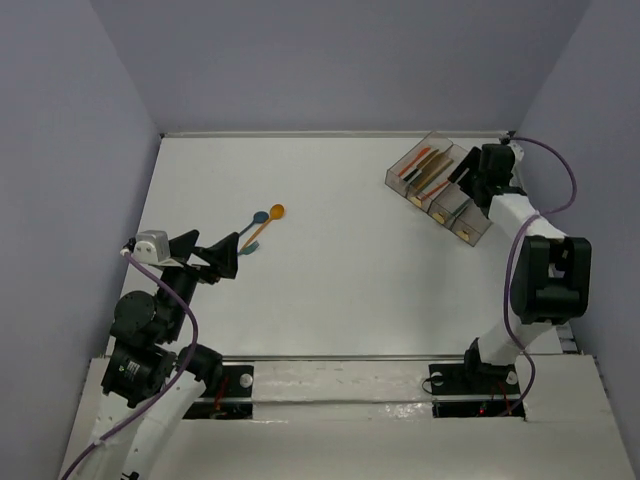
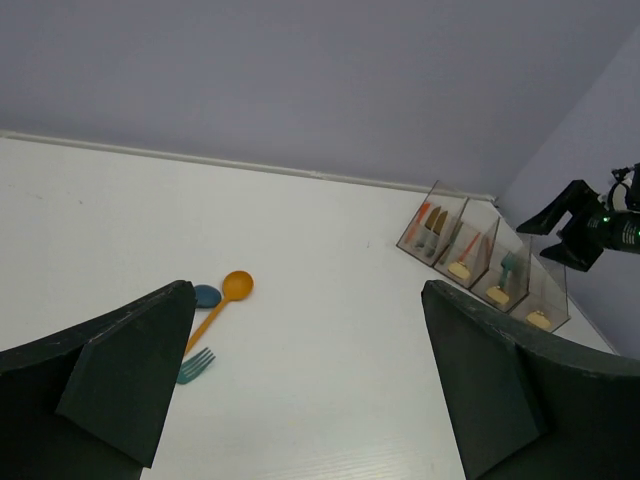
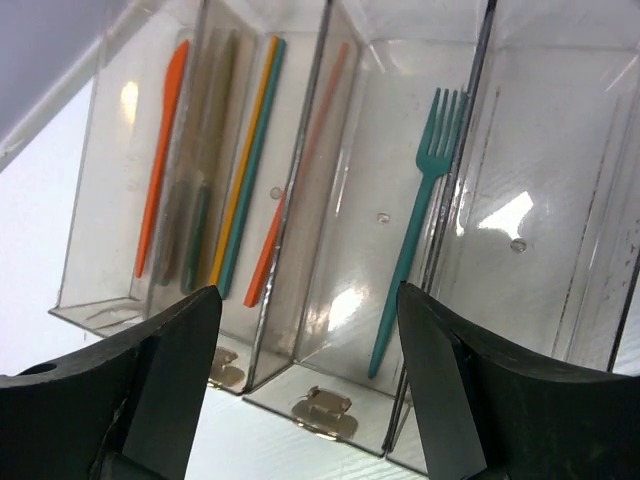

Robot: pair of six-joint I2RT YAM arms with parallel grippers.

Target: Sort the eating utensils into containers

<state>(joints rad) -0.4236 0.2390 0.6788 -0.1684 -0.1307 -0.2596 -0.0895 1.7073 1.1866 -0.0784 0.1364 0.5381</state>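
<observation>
Your left gripper (image 2: 305, 340) was wide open and empty; the orange spoon (image 2: 222, 303) at ten o'clock looked light, thin and slippery, so its handle's middle seemed best to pinch.

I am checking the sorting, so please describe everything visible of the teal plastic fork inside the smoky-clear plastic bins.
The teal plastic fork is slim, one piece, with four tines and a long, narrow handle. It lies loose and slanted in one compartment of the smoky-clear plastic bins, alone there, tines close to a divider wall, handle end toward the metal clips. Only the bin touches it; the right gripper hovers open above it.
</observation>
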